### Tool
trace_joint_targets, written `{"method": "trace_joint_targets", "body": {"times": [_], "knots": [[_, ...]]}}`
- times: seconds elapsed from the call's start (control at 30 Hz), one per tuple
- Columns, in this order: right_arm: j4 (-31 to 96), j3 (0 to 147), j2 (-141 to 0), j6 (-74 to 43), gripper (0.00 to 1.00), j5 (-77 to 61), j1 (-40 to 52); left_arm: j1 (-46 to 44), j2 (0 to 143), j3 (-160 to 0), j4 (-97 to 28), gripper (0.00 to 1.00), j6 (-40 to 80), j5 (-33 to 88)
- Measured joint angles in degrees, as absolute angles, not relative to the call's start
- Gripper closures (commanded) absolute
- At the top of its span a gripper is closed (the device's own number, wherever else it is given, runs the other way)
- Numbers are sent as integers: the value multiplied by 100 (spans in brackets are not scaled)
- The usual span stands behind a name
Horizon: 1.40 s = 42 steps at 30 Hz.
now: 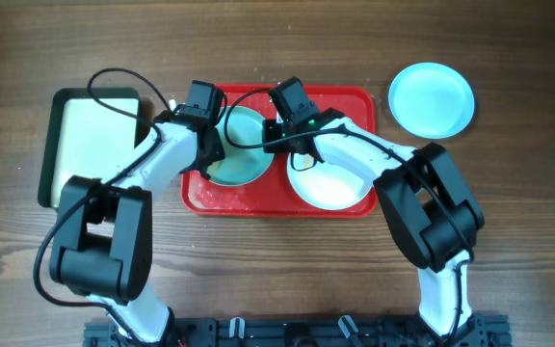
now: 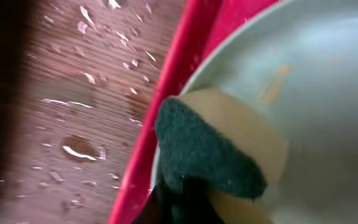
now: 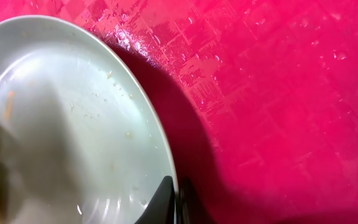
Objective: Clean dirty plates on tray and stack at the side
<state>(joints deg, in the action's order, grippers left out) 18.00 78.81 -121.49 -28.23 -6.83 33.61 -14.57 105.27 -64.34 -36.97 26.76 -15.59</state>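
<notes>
The red tray lies mid-table and holds two plates. A light blue plate with small food specks sits in its left half, and a white plate in its right half. My left gripper is shut on a green-and-yellow sponge pressed on the light blue plate near its left rim. My right gripper is shut on that plate's right rim, with one finger inside and one outside. A second light blue plate lies on the table to the right of the tray.
A dark-rimmed cream pan stands left of the tray. The wooden table beside the tray's left rim is wet with water drops. The tray floor is wet too. Both arms cross over the tray's back half.
</notes>
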Motion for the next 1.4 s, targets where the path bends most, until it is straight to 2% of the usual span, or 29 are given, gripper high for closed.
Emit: {"method": "trace_joint_targets", "body": {"times": [0.1, 0.17, 0.27, 0.47, 0.63, 0.73, 0.8, 0.97, 1.03, 1.1, 1.13, 1.23, 1.3, 1.4], "knots": [[1796, 7881, -12149, -2823, 96, -657, 3361, -1402, 9972, -6407, -3522, 96, 2648, -1765], [1782, 7881, -12149, -2823, 96, -628, 3361, -1354, 9802, -6392, -2867, 96, 2637, -886], [1780, 7881, -12149, -2823, 96, -611, 3358, -1382, 10007, -6392, -2196, 96, 2738, 217], [1780, 7881, -12149, -2821, 96, -587, 3358, -1382, 10919, -6392, -1758, 96, 2845, 729], [1785, 7881, -12149, -2821, 96, -580, 3358, -1337, 10927, -6493, -2193, 96, 2860, 163], [1785, 7881, -12149, -2821, 96, -576, 3361, -1194, 10803, -6525, -2884, 96, 2860, -1026], [1765, 7883, -12149, -2814, 96, -622, 3382, -1205, 10720, -6519, -3050, 96, 2858, -1413], [1765, 7885, -12127, -2001, 96, -556, 3367, -937, 9712, -6401, -3463, 96, 3087, -2154], [1841, 7837, -11970, -1406, 96, -390, 3361, -720, 9113, -6386, -3546, 96, 3341, -1977], [1881, 7754, -11524, -687, 96, 32, 3415, 51, 7981, -6381, -3642, 96, 3483, -1260], [1743, 7719, -10938, 224, 96, 847, 3647, 692, 7625, -6383, -3861, 96, 3531, -875], [1072, 7708, -10134, 2053, 96, 2331, 4368, 1660, 7546, -6377, -4460, 96, 3557, -486], [373, 7723, -9859, 3494, 96, 3273, 4987, 2130, 7546, -6372, -4567, 96, 3579, -429], [-410, 7723, -9826, 5708, 96, 4388, 5616, 2364, 7546, -6372, -4591, 96, 3594, -261]]}}
